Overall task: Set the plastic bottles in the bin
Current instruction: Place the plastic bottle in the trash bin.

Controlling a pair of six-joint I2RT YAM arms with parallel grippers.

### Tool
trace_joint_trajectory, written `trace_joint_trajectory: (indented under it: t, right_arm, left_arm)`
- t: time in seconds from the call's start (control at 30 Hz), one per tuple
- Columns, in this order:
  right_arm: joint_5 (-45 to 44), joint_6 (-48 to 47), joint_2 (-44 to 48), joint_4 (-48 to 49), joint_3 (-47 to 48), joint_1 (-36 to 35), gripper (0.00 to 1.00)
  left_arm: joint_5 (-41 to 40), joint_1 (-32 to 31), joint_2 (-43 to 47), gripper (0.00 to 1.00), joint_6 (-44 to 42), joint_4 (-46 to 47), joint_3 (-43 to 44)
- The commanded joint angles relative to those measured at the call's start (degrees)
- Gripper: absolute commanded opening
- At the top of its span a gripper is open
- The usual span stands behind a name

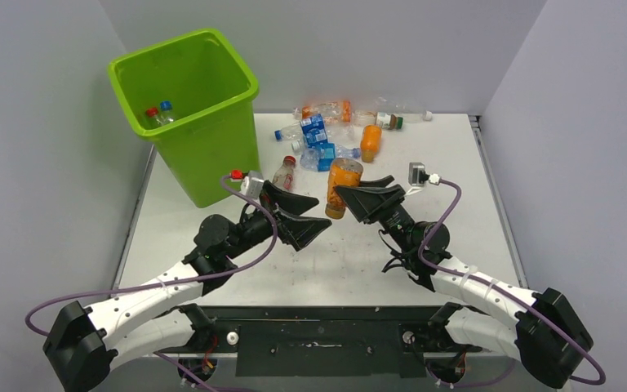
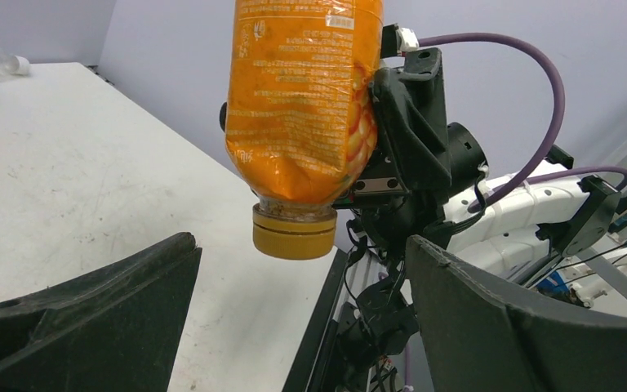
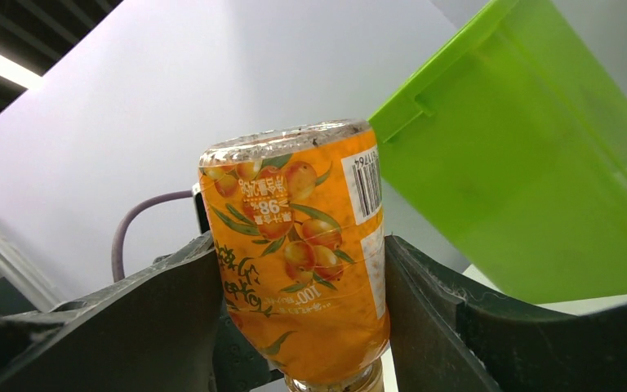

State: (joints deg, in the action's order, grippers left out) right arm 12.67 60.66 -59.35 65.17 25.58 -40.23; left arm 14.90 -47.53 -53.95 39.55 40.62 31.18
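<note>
My right gripper (image 1: pixel 353 194) is shut on an orange-labelled bottle (image 1: pixel 343 181) and holds it upside down above the table, cap down. In the right wrist view the bottle (image 3: pixel 302 269) sits between both fingers (image 3: pixel 171 318). My left gripper (image 1: pixel 313 215) is open and empty, just left of that bottle. In the left wrist view the bottle (image 2: pixel 302 106) and its yellow cap (image 2: pixel 294 233) hang above the gap between my open fingers (image 2: pixel 114 302). The lime-green bin (image 1: pixel 212 155) stands at the back left and holds two bottles (image 1: pixel 159 113). It also shows in the right wrist view (image 3: pixel 539 163).
Several more bottles (image 1: pixel 335 131) lie in a heap at the back middle of the table. A red-capped bottle (image 1: pixel 284 173) lies just right of the bin. Grey walls close the table on three sides.
</note>
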Motion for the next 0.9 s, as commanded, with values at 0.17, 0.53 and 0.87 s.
trace_joint_trajectory:
  t: [0.17,0.53,0.87]
  right_arm:
    - [4.04,3.95,-2.29,8.89,0.68,-0.78,0.05]
    - [5.63,4.16,-3.09,8.73,1.15,-1.08,0.05]
    - [12.14,-3.14,1.36,-6.1,6.41,-0.93,0.97]
  left_arm:
    - [-0.86,-1.02,-3.69,0.95,-4.28,-4.81,7.29]
    - [1.77,-2.55,-6.6,0.51,-5.25,-7.71,10.59]
    - [-1.04,-3.1,-3.76,0.0,-7.2,-10.39,9.99]
